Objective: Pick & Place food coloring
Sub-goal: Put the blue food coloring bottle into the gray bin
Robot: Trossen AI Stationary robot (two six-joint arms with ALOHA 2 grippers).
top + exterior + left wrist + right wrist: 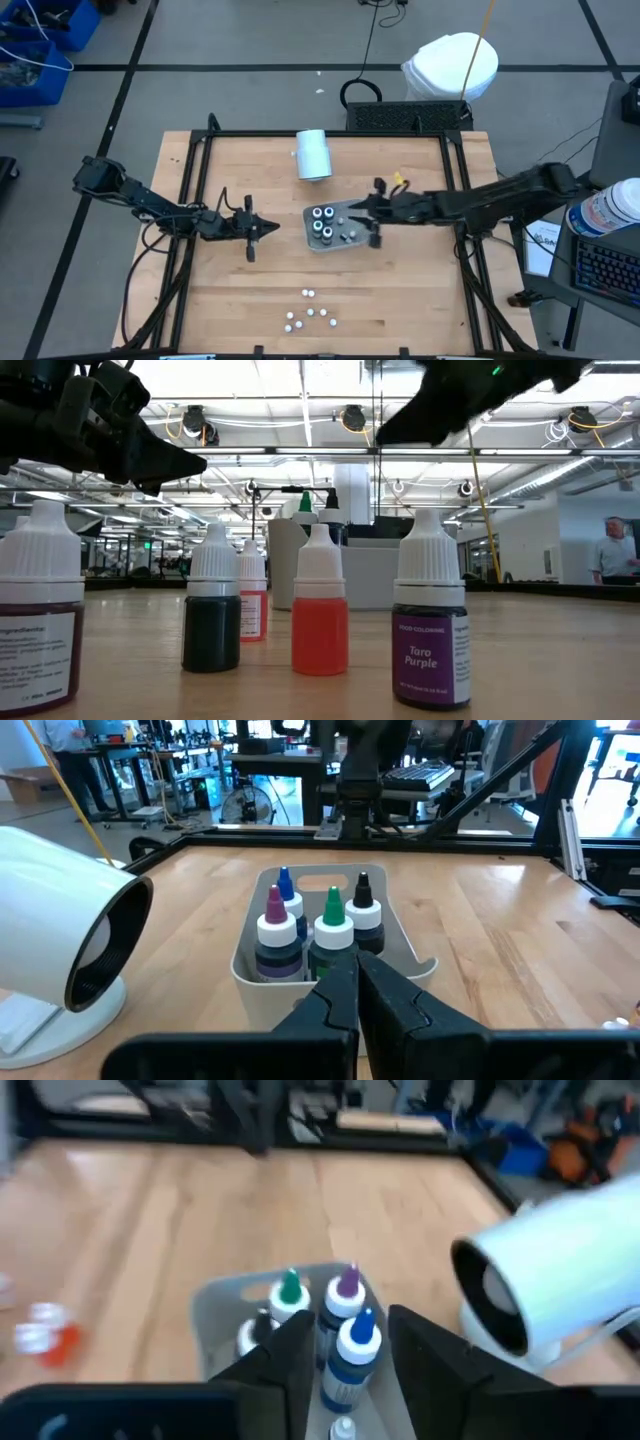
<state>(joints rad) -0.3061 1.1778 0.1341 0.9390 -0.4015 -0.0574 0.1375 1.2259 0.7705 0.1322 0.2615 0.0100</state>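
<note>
**Grey tray half loaded, right gripper working over it**

Grey tray (336, 232) is sitting mid-table holding four dark food coloring bottles (322, 222) with colored tips. The remaining small bottles (310, 314) are standing in a loose cluster near the front edge, well apart from the tray.

Right gripper (362, 212) is hovering over the tray, fingers parted with nothing between them. Left gripper (268, 229) is waiting just left of the tray, fingers closed and empty. White cylinder (313, 155) is tilted on a round stand beyond the tray.

Judgement: keep the fingers centred on one bottle, move vertically, and avoid clipping the neighbouring caps, since they're packed tight.
</note>
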